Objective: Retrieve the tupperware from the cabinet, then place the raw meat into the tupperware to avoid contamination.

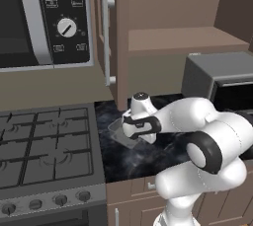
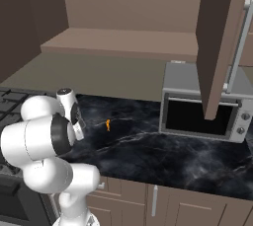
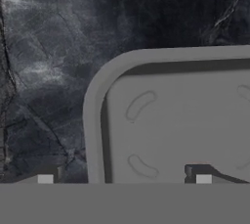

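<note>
The tupperware [image 3: 176, 120] is a translucent grey tub standing on the black marble counter [image 3: 58, 47]. It also shows faintly under the robot's hand as the tupperware [image 1: 116, 129]. My gripper [image 3: 124, 179] hangs just above it, pointing down, and is open. One fingertip is over the counter outside the tub's wall and the other is over the tub's inside, with nothing held. The raw meat [image 2: 108, 125] is a tiny orange sliver lying on the counter to the right of my hand. The cabinet [image 1: 183, 40] stands open above, its shelf bare and its door [image 1: 111, 37] swung out.
A grey toaster oven [image 2: 205, 109] sits at the back right of the counter under the other open cabinet door [image 2: 222, 42]. A gas stove [image 1: 44, 146] adjoins the counter on the left, with a microwave [image 1: 44, 18] above it. Drawers [image 2: 158, 200] run below the counter edge.
</note>
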Available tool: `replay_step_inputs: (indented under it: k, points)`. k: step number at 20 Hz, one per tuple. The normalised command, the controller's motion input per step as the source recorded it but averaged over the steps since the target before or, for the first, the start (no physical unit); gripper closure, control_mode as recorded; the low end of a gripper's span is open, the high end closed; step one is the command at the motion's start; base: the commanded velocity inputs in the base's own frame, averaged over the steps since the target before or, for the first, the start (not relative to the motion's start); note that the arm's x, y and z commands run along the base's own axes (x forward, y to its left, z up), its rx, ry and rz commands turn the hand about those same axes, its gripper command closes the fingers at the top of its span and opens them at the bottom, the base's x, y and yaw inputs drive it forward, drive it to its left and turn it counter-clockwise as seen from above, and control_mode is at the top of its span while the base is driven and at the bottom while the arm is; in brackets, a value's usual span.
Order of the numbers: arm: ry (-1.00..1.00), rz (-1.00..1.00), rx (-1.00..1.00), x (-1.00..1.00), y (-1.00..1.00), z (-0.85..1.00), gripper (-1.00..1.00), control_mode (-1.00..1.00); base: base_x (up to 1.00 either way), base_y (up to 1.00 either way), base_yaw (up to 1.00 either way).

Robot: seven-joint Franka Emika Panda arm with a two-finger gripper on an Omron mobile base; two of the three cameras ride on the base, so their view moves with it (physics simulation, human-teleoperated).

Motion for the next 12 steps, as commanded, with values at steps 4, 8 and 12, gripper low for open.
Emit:
replay_step_inputs:
  k: [4,8,12]
  points:
    - [-0.05,0.0,0.01,0.0,0.01,0.28,-1.0,-1.0,0.0,0.0,0.0]
    - [-0.05,0.0,0.0,0.0,0.01,0.43,-1.0,-1.0,0.0,0.0,0.0]
    - [-0.03,-0.02,0.0,-0.01,0.0,0.4,-1.0,-1.0,0.0,0.0,0.0]
